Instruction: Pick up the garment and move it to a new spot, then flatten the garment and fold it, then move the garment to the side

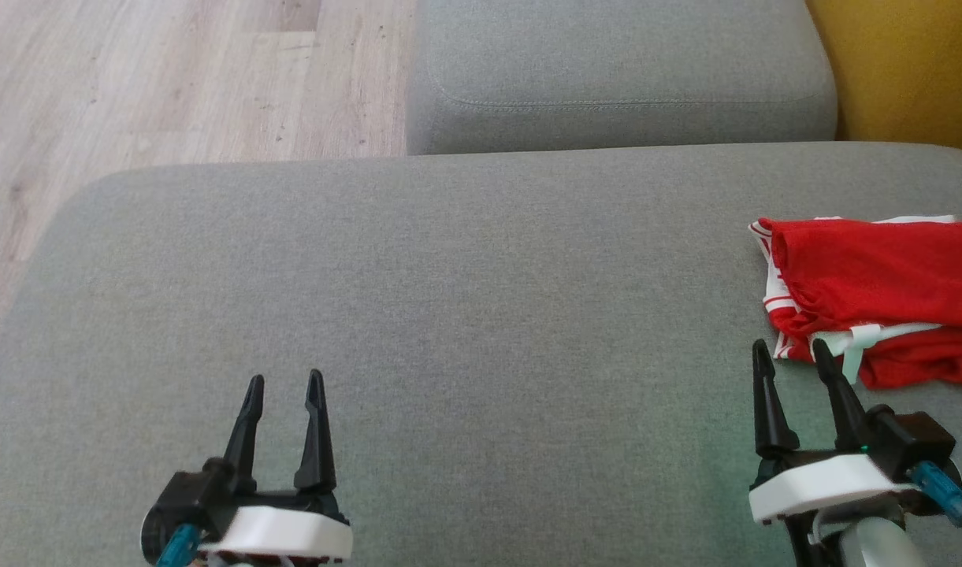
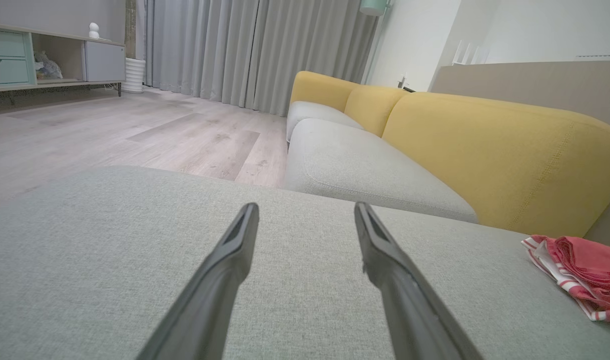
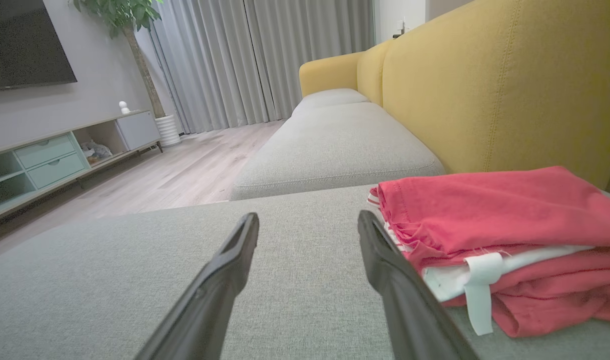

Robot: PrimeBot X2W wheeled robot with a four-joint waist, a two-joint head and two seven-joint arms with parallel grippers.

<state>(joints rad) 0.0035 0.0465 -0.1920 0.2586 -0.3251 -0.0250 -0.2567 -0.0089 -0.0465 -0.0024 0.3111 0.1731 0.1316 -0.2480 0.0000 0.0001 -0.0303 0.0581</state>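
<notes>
The garment (image 1: 882, 291) is red with white stripes and a white label, folded into a thick stack on the grey sofa cushion (image 1: 481, 315) at the right edge of the head view. It shows close by as the garment (image 3: 494, 235) in the right wrist view, and small at the lower right as the garment (image 2: 579, 270) in the left wrist view. My right gripper (image 1: 792, 350) stands open just in front of its near left corner, holding nothing. Far to the left, near the cushion's front edge, my left gripper (image 1: 285, 380) is open and empty.
A second grey seat cushion (image 1: 622, 79) lies beyond, with the yellow sofa back (image 1: 906, 71) to the right. Wooden floor (image 1: 173, 87) runs past the cushion's left edge. A low TV cabinet (image 3: 60, 155), curtains (image 3: 265, 65) and a potted plant stand across the room.
</notes>
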